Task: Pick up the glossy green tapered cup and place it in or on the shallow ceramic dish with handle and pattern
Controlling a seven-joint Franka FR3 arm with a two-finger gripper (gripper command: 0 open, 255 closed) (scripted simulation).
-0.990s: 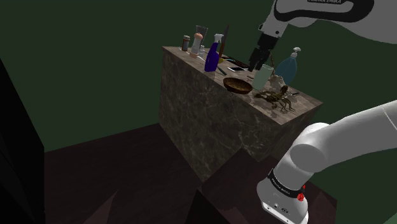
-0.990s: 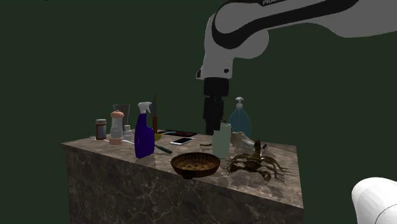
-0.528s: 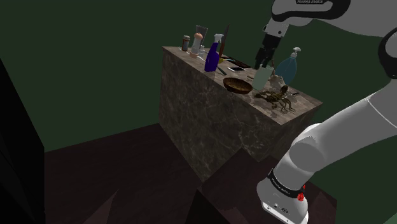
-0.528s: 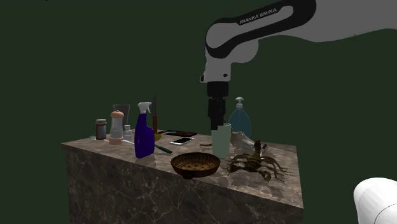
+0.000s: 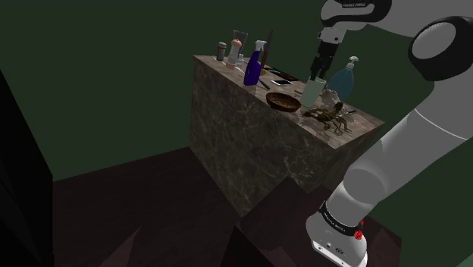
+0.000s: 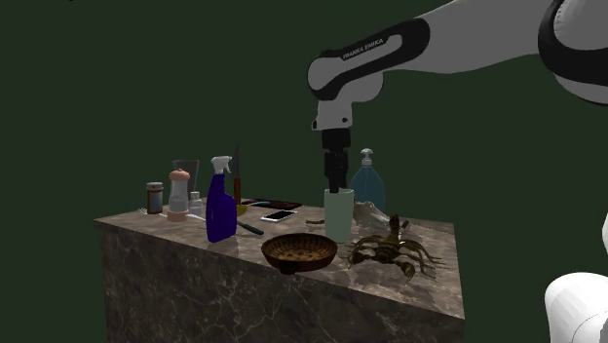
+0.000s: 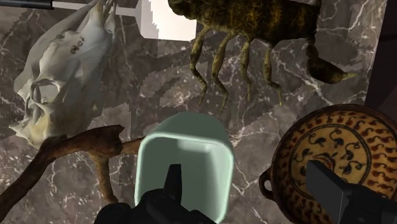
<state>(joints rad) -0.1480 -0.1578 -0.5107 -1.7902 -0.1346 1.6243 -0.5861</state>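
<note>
pale green cup [image 7: 198,151] upright, patterned handled dish [image 7: 331,147] just beside

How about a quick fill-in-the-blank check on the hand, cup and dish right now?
The hand hangs directly ___ the pale green cup. The cup stands ___ on the marble counter. In the second exterior view, the patterned dish sits between the blue spray bottle and the ___ figure.
Missing: above; upright; scorpion.

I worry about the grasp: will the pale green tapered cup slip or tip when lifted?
The pale green tapered cup stands tall and narrow, so a nudge may tip it. Its smooth sloping walls could slip. Hollow, it is probably light.
</note>
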